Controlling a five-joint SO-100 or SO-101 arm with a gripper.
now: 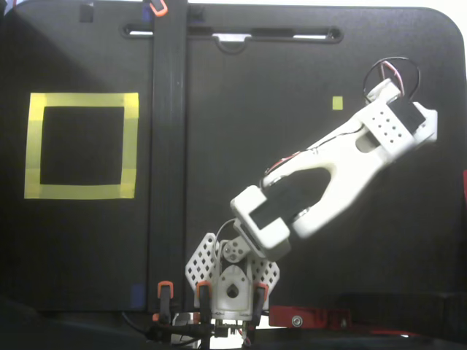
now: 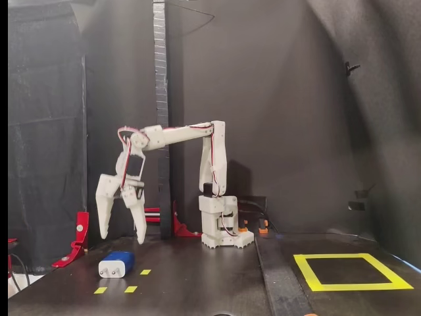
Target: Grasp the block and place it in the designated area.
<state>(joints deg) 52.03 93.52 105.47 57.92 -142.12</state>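
Note:
The block (image 2: 116, 264), dark blue with a pale end showing two small prongs, lies on the black table at the front left of the side fixed view. My gripper (image 2: 121, 237) hangs just above it with its two white fingers spread wide, open and empty. In the top-down fixed view the wrist housing (image 1: 398, 125) covers both the fingers and the block. The designated area, a square of wide yellow tape (image 2: 343, 286), lies at the front right in the side view and at the left (image 1: 130, 146) in the top-down view, far from the gripper.
Small yellow squares (image 2: 131, 289) (image 1: 337, 103) mark the table near the block. A raised black strip (image 1: 168, 160) (image 2: 279, 283) runs between the arm's base (image 2: 220, 232) and the taped square. A black pole (image 2: 160, 99) and a red clamp (image 2: 78, 238) stand behind the block.

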